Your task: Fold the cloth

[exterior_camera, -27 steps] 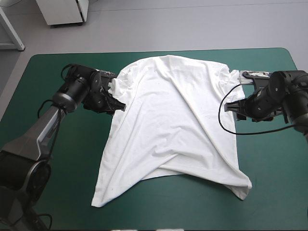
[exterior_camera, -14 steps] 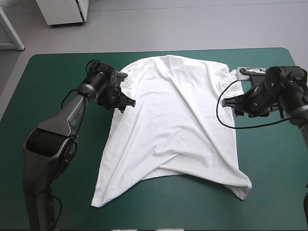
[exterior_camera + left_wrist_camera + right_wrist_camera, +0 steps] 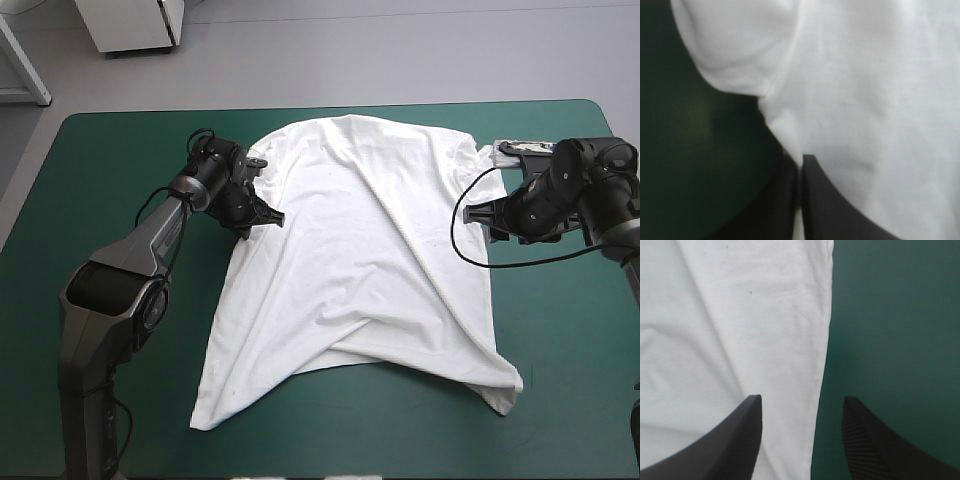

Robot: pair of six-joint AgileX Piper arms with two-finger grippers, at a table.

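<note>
The white T-shirt (image 3: 360,260) lies spread on the teal-green cover (image 3: 120,400), with a long crease running from its far middle toward the near right corner. My left gripper (image 3: 262,213) sits at the shirt's left edge, just below the left sleeve. In the left wrist view its black fingers (image 3: 820,200) meet in an arch, the left gripper (image 3: 801,157) shut on a sliver of T-shirt (image 3: 865,90). My right gripper (image 3: 488,220) stands at the shirt's right edge below the right sleeve. In its own view the right gripper (image 3: 802,399) is open, and the T-shirt's side edge runs between its fingers.
Teal-green cover (image 3: 890,315) shows bare beyond the shirt's right edge, and as a dark patch of cover (image 3: 690,150) beside the left sleeve. Wide strips of cover lie on both sides of the shirt and along the table's near edge.
The left arm reached farther in to the shirt's left edge and its fingers came together on the fabric. The right gripper hardly moved and stayed open.
</note>
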